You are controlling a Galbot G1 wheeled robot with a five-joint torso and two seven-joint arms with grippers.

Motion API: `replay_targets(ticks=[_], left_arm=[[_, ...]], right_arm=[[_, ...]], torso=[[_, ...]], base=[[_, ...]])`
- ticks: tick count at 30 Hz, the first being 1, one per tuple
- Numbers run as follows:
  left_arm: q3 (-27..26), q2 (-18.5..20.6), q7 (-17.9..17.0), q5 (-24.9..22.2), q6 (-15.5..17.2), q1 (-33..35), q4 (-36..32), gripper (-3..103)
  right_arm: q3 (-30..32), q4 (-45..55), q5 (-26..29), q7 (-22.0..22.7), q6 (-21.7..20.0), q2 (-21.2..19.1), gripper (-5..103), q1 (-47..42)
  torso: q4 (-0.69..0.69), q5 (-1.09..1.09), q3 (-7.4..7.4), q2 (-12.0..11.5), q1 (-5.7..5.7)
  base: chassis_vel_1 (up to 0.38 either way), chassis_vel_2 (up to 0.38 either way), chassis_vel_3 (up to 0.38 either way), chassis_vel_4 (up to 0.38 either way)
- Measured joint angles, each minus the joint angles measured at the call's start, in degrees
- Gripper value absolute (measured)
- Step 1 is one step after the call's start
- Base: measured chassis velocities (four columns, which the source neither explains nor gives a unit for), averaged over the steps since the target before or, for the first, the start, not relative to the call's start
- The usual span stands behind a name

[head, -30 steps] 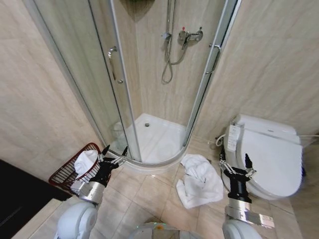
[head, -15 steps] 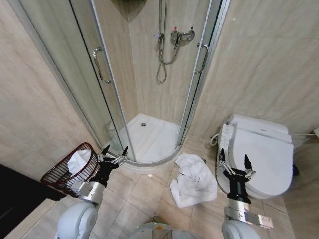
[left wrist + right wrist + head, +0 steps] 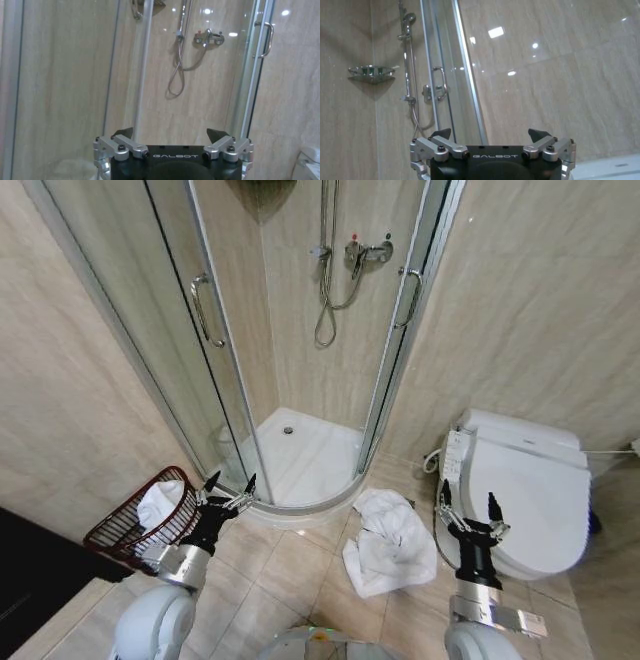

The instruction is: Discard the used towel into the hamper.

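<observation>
A crumpled white towel (image 3: 385, 541) lies on the beige tiled floor (image 3: 290, 570), between the curved base of the glass corner shower cabin (image 3: 300, 450) and the white toilet with a closed lid (image 3: 525, 485). Well to its left, against the wall, stands the hamper (image 3: 140, 520), a small dark reddish-brown wire basket with thin vertical bars; a piece of white cloth (image 3: 158, 502) already sits inside it. The left claw (image 3: 230, 485) is held level, pointing forward, just beside the hamper's rim, its fingers spread apart and gripping nothing. The right claw (image 3: 465, 502) points forward and slightly upward in front of the toilet, near the towel but not touching it, its fingers likewise spread and empty. In the left wrist view, the chrome shower hose and mixer tap (image 3: 192, 48) hang on the tiled wall behind the glass.
</observation>
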Motion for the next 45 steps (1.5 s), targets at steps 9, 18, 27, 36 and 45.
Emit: replay_targets(ticks=[9, 18, 27, 36, 45], left_arm=[[0.0, 0.0, 0.0, 0.0, 0.0, 0.0, 0.0, 99], [0.0, 0.0, 0.0, 0.0, 0.0, 0.0, 0.0, 99], [0.0, 0.0, 0.0, 0.0, 0.0, 0.0, 0.0, 99], [0.0, 0.0, 0.0, 0.0, 0.0, 0.0, 0.0, 99], [0.0, 0.0, 0.0, 0.0, 0.0, 0.0, 0.0, 99]], right_arm=[[0.1, -0.7, 0.0, -0.2, 0.9, -0.1, 100, 0.2], [0.1, -1.8, -0.5, -0.2, 2.2, -0.3, 100, 0.3], [-0.7, -4.4, 0.0, -0.3, -2.0, -1.8, 100, 0.3], [-4.2, -15.9, 0.3, -1.3, -6.0, -4.2, 100, 5.5], [-6.5, -22.0, -1.5, -0.2, -5.4, -4.1, 100, 9.2]], torso=[[0.01, 0.02, 0.00, 0.0, -0.01], [0.04, 0.01, -0.01, 0.0, -0.02], [-0.01, -0.01, 0.00, 0.0, -0.01], [0.00, 0.01, 0.00, 0.0, 0.00], [0.00, 0.00, 0.00, 0.0, 0.01]], base=[[-0.163, -0.154, 0.157, 0.160], [-0.073, -0.088, 0.085, 0.075], [0.036, 0.014, -0.036, -0.017], [0.000, 0.000, 0.000, 0.000], [0.000, 0.000, 0.000, 0.000]])
